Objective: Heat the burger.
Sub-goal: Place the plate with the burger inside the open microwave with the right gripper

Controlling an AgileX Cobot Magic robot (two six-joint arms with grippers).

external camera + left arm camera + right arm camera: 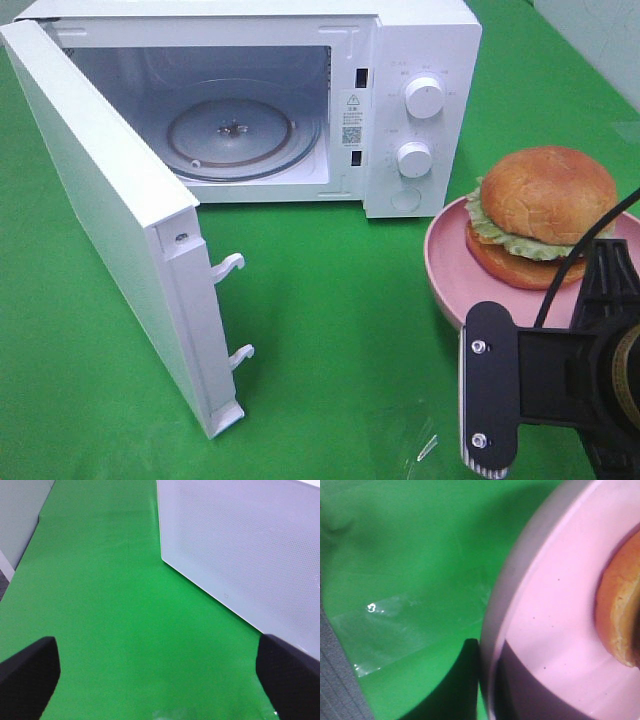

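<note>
The burger (545, 215), with golden buns, green lettuce and an orange patty, sits on a pink plate (447, 265) at the right, beside the microwave (420, 60). The microwave's door (110, 220) is swung wide and its glass turntable (235, 135) is bare. My right gripper (478, 400) is low at the plate's near rim, with the jaws shut. The right wrist view shows the plate's rim (540, 605) very close and a slice of the burger (617, 610); whether the rim is pinched does not show. My left gripper (160, 680) is open over bare cloth, outside the door (240, 555).
Green cloth (330, 300) covers the table. The open door reaches far out toward the front left, with two latch hooks (228, 268) on its edge. Two white knobs (424, 98) are on the microwave's right panel. A clear tape scrap (425, 448) lies near the right gripper.
</note>
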